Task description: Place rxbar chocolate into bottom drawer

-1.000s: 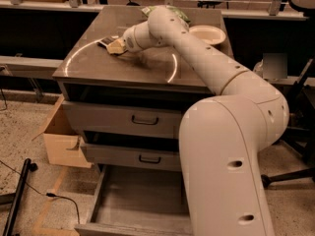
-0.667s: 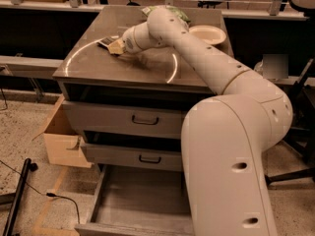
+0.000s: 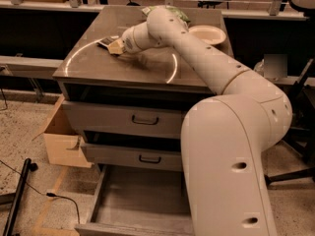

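Observation:
The rxbar chocolate [image 3: 105, 42], a small dark flat bar, lies on the cabinet top at its back left. My gripper [image 3: 114, 45] is down at the cabinet top right at the bar's right end, and the arm reaches to it from the right. The bar is partly hidden by the gripper. The bottom drawer [image 3: 142, 198] is pulled open below, showing a plain grey inside with nothing in it. My arm's large base covers the drawer's right part.
A green snack bag [image 3: 173, 12] and a white paper bowl [image 3: 208, 34] sit at the back of the cabinet top [image 3: 147, 65]. The two upper drawers [image 3: 123, 117] are closed. An open cardboard box [image 3: 58, 137] stands at the cabinet's left, with a black pole [image 3: 17, 200] and a cable on the floor.

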You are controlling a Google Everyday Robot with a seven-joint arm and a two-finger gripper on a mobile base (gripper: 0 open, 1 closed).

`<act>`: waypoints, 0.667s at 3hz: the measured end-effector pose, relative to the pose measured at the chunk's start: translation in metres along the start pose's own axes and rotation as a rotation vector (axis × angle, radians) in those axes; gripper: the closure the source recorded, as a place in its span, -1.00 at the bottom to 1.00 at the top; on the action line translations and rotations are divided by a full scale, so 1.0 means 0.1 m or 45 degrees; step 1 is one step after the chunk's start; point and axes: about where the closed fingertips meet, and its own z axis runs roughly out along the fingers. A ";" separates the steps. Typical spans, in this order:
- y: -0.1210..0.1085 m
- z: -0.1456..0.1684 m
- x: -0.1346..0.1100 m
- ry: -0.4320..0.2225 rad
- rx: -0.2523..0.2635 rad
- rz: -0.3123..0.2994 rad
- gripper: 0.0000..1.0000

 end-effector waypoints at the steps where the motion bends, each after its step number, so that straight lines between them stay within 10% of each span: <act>1: 0.00 0.00 0.00 0.000 0.000 0.000 1.00; 2: 0.12 -0.25 0.03 -0.027 -0.010 -0.010 1.00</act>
